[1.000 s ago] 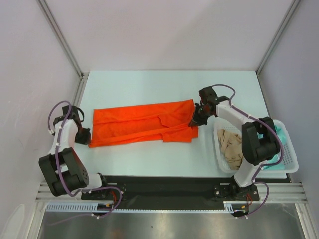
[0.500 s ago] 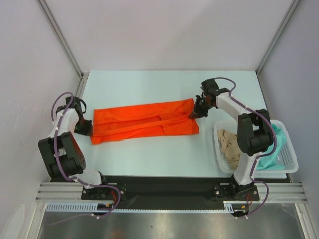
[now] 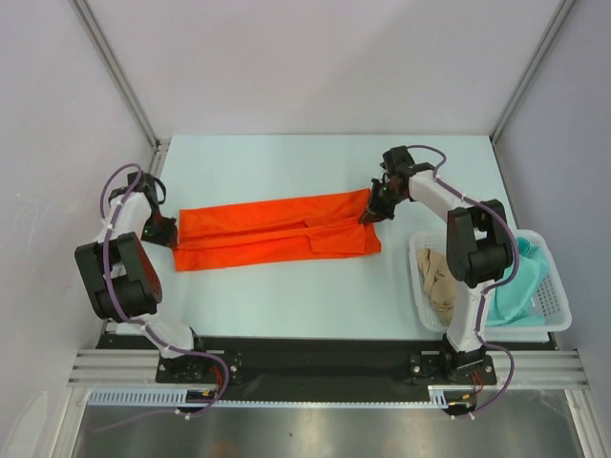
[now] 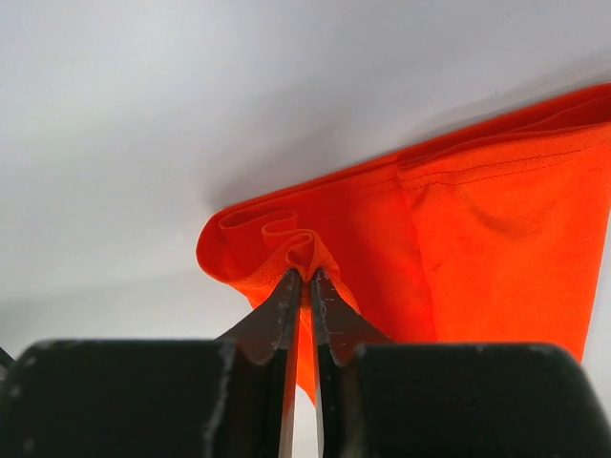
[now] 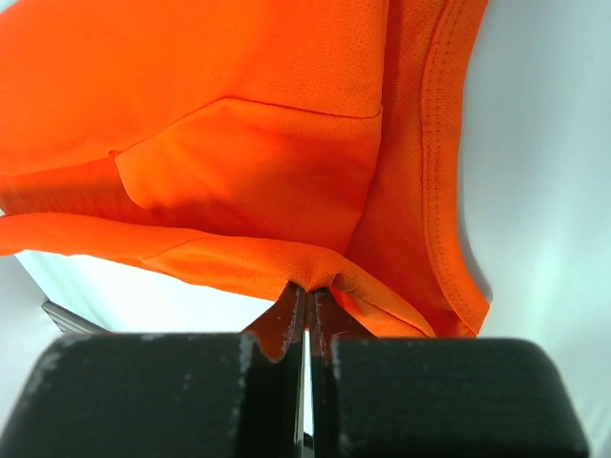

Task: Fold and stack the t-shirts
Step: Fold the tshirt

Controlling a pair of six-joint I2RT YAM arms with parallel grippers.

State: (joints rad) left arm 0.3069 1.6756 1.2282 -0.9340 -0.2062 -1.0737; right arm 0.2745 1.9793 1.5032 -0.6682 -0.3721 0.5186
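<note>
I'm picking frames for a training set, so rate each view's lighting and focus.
Top external: even, soft light, faint shadows, sharp. Left wrist: the left gripper is a dark foreground; the orange shirt casts a soft shadow on the table. Right wrist: the right gripper is dark too, the shirt's weave crisp.

Light: bright, even, diffuse
Shadows: soft grey band along shirt (image 4: pixel 496 200), left wrist view
Focus: top view sharp; wrist views soft at bottom
</note>
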